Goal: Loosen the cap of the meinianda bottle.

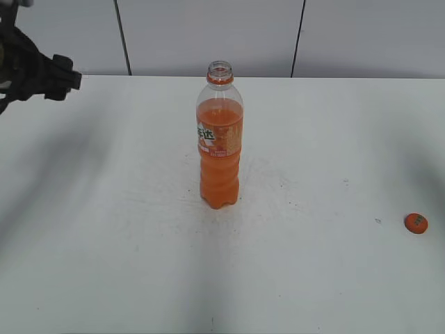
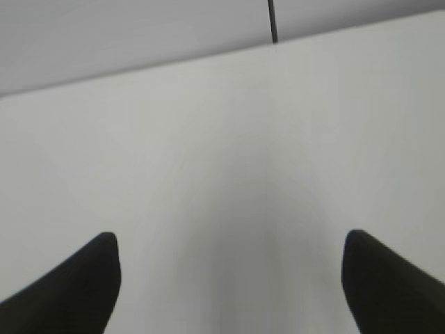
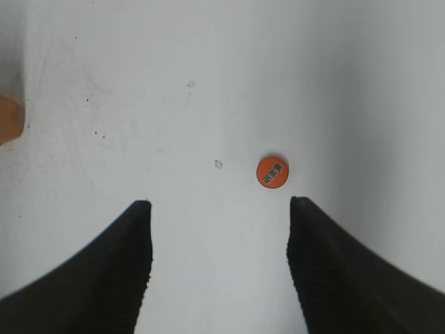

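Observation:
The meinianda bottle (image 1: 220, 139) stands upright in the middle of the white table, its neck open with no cap on it. A sliver of its orange body shows at the left edge of the right wrist view (image 3: 10, 118). The orange cap (image 1: 416, 223) lies flat on the table at the far right, apart from the bottle; it also shows in the right wrist view (image 3: 271, 171). My right gripper (image 3: 219, 209) is open and empty above the table, the cap just beyond its right finger. My left gripper (image 2: 229, 243) is open and empty over bare table; its arm (image 1: 38, 73) shows at the upper left.
The white table (image 1: 313, 278) meets a grey panelled wall (image 1: 208, 35) at the back. Small dark specks mark the tabletop around the bottle's base.

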Motion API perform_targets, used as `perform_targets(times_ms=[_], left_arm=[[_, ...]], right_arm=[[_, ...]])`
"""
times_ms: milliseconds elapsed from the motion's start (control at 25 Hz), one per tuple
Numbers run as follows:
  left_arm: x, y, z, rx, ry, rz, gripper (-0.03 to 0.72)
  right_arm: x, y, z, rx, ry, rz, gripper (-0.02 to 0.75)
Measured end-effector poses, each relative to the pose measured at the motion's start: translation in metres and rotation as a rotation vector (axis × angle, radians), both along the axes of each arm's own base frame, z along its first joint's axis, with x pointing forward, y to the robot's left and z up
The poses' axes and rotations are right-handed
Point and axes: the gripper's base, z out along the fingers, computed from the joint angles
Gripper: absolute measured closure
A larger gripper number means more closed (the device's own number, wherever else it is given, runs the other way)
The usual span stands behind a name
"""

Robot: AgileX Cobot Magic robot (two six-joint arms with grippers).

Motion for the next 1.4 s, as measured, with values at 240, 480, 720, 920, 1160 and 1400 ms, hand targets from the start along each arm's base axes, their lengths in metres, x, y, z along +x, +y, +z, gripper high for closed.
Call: perform_targets(times_ms=[240, 480, 720, 920, 1160, 1400], left_arm=[[-0.013, -0.006, -0.013, -0.087, 0.21, -0.005, 0.098], [-0.028, -0.007, -0.005, -0.072, 0.513, 0.011, 0.098], [-0.044, -0.007, -0.001, -0.069, 0.713, 0.038, 0.117], [-0.057, -0.003, -0.001, -0.041, 0.814, 0.059, 0.151], [-0.099, 0.008, 0.01, -0.064, 0.784, 0.051, 0.185], [-0.156, 0.023, 0.037, -0.122, 0.578, 0.012, 0.193]], right_arm=[[-0.004, -0.001, -0.002, -0.014, 0.046, 0.016, 0.277], [-0.012, -0.002, -0.005, -0.042, 0.134, 0.043, 0.277], [-0.021, -0.004, -0.006, -0.067, 0.221, 0.067, 0.277], [-0.028, -0.004, 0.002, -0.076, 0.191, 0.046, 0.277], [-0.072, 0.001, 0.006, -0.082, 0.137, 0.039, 0.277], [-0.133, 0.007, -0.005, -0.093, 0.072, 0.035, 0.277]])
